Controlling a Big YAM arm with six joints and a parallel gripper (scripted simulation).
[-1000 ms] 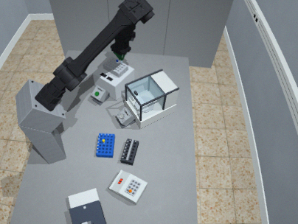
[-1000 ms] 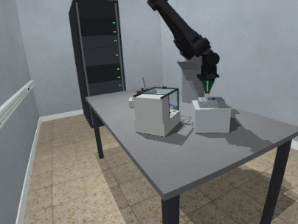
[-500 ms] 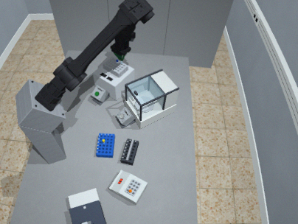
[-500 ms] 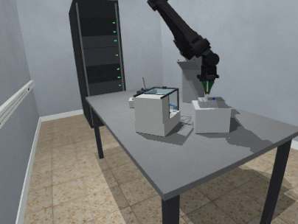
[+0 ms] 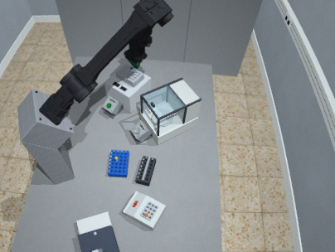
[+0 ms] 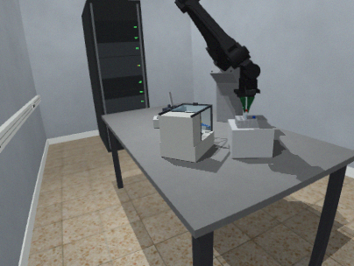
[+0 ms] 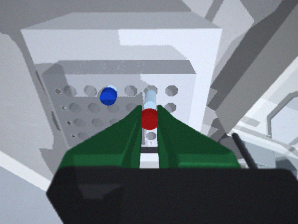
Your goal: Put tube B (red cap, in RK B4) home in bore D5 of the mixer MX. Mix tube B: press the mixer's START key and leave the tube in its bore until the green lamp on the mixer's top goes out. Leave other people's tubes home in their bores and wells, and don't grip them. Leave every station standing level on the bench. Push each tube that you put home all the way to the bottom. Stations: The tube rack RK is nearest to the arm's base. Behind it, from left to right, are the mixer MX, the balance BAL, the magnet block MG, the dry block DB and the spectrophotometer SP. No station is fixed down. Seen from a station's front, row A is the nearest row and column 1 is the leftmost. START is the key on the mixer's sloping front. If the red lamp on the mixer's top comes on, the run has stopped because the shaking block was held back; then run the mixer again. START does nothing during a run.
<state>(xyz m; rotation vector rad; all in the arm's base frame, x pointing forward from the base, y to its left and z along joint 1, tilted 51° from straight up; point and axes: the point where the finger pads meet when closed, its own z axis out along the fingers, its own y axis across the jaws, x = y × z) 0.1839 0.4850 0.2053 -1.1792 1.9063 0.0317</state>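
With my gripper clamped on tube B, I lower it straight into the bore ahead, avoiding the blue-capped tube to its left.

The green fingers of the gripper are closed on a clear tube with a red cap, pointing down toward the grey block of holes on the white mixer. A blue-capped tube stands in one hole, just left of the held tube.

The mixer stands left of the balance, behind the rack.
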